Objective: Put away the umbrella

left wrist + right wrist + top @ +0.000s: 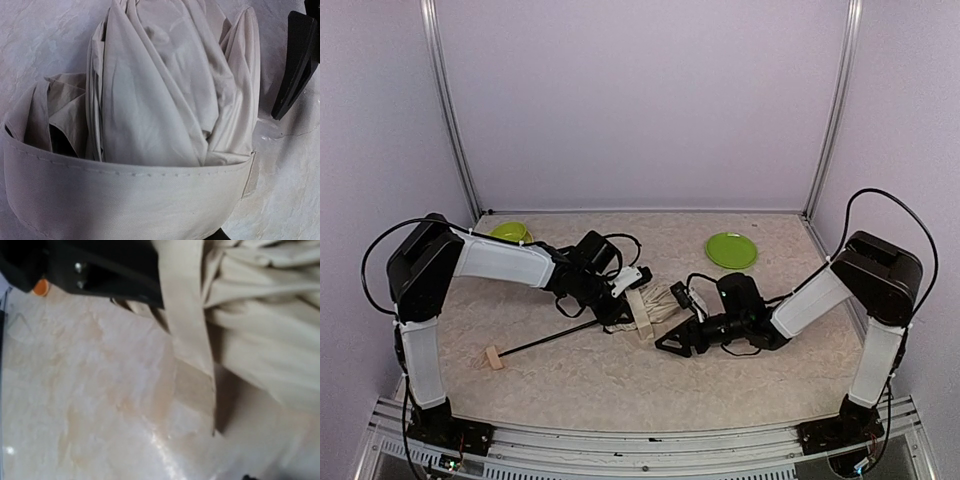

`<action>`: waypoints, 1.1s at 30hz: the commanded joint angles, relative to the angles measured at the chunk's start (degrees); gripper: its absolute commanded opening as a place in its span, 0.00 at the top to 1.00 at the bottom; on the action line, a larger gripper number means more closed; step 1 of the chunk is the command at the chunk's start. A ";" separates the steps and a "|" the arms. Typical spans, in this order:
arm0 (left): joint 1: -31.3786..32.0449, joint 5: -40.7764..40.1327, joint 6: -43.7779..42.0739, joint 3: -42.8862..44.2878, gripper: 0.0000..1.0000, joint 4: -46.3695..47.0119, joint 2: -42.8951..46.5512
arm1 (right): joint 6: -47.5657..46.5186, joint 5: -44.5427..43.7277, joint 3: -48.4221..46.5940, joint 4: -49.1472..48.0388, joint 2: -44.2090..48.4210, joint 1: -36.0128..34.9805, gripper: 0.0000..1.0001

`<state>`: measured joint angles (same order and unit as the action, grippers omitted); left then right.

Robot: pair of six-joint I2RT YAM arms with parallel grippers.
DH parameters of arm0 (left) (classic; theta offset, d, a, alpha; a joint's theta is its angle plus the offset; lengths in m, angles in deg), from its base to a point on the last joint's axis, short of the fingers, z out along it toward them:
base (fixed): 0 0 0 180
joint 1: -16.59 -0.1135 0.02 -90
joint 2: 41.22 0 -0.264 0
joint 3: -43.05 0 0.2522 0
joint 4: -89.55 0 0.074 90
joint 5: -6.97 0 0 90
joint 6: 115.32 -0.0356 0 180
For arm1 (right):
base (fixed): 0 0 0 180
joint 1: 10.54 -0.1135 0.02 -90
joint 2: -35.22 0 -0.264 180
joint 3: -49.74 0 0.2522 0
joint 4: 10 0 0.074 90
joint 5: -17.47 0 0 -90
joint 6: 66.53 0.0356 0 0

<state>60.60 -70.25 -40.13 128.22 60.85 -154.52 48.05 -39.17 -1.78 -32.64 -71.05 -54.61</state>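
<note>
The compact folding umbrella (pixel 658 303), its cream-beige fabric canopy bunched into loose pleats, lies at the middle of the table between the two arms. Its thin black shaft (pixel 555 338) runs out toward the near left and ends in a small light wooden knob (pixel 492 357) that rests on the surface. A broad cream fabric strap (pixel 125 200) curves around the bundle, and in the right wrist view its loose end carries a paler fastening patch (pixel 192 385) with no print that can be read. The left gripper (pixel 617 302) is clamped on the canopy's shaft end, one black finger visible beside the cloth in its own camera. The right gripper (pixel 678 340) sits just beside the canopy's near side with its jaws spread, pinching nothing; one black finger (pixel 295 65) stands apart from the fabric. A round lime-green plate (pixel 731 250) lies toward the far right, and a second green dish (pixel 508 232) shows partly behind the left arm. The tabletop (pixel 620 390) is beige and marbled, enclosed by pale lilac walls (pixel 640 100) on silver metal posts (pixel 450 120).
</note>
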 commanded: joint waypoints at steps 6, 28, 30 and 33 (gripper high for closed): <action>0.86 -1.02 -1.00 1.33 1.00 0.72 -1.22 | 3.91 -1.92 -5.09 -6.07 -6.80 -0.92 0.32; 1.35 -2.76 -3.04 0.89 1.00 -0.96 -1.90 | -1.25 17.64 -7.22 -11.91 -1.07 -0.30 1.00; 1.95 -2.67 -4.36 0.19 1.00 -0.98 -1.41 | -0.31 16.60 -8.18 -10.51 2.33 3.31 1.00; 2.90 -1.11 -6.71 -1.66 1.00 -0.53 -0.05 | 1.19 12.06 -12.09 -3.94 4.00 9.41 1.00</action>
<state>61.92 -72.06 -42.88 128.51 60.94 -154.98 48.24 -25.05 -9.61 -41.34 -70.77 -53.04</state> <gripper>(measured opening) 0.306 0.012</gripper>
